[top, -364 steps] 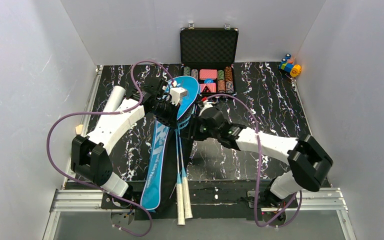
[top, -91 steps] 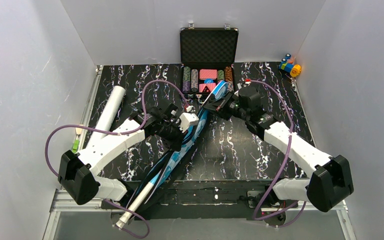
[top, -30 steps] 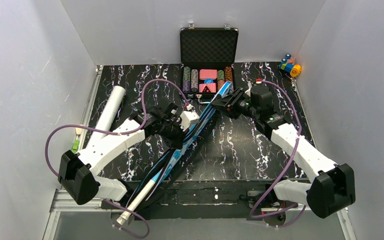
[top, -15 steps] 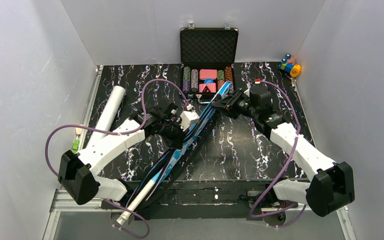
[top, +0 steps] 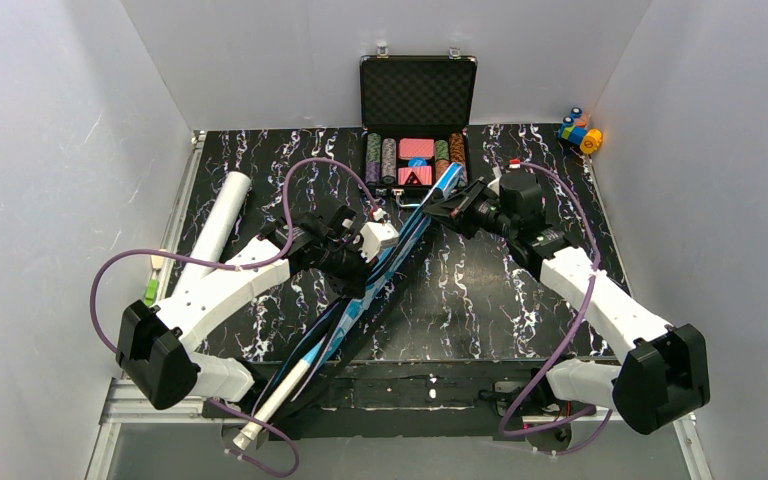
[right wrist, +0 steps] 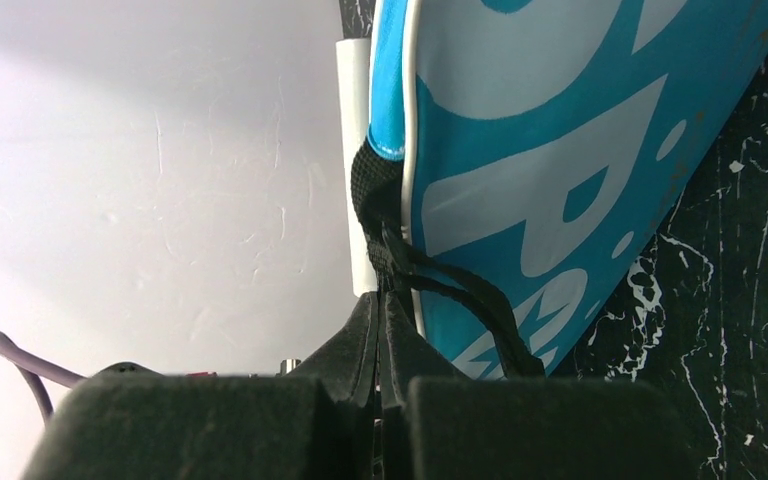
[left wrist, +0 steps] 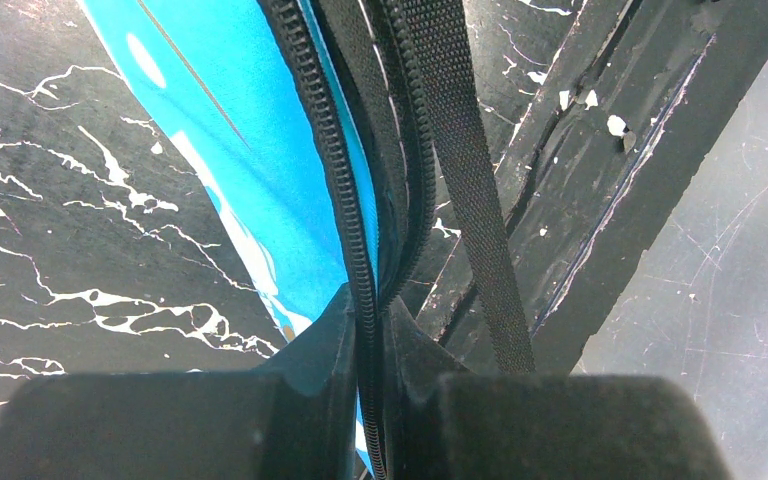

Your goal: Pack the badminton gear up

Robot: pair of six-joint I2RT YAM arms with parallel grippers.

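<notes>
Stretching diagonally away from the poker case (top: pixel 417 90), the blue bag (right wrist: pixel 560 150) is gripped twice: its loop (right wrist: pixel 460 290) beside the case by the clenched right gripper (right wrist: pixel 380 300), its zip edge (left wrist: pixel 335 170) mid-length by the clenched left gripper (left wrist: pixel 368 310).

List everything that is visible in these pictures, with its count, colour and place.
bag: one, blue with black zip, lying diagonally across the table's middle
racket handle: one seen, grey-white, sticking out of the bag's near end
tube: one, white, left side of the table
case: one, black, open, back centre
chips: several stacks, mixed colours, inside the case
blocks: small cluster, colourful, back right corner
small object: one, green and white, left edge; too small to identify
table: one, black with white veins
left gripper: shut on the bag's zip edge
right gripper: shut on the black loop at the bag's far end
</notes>
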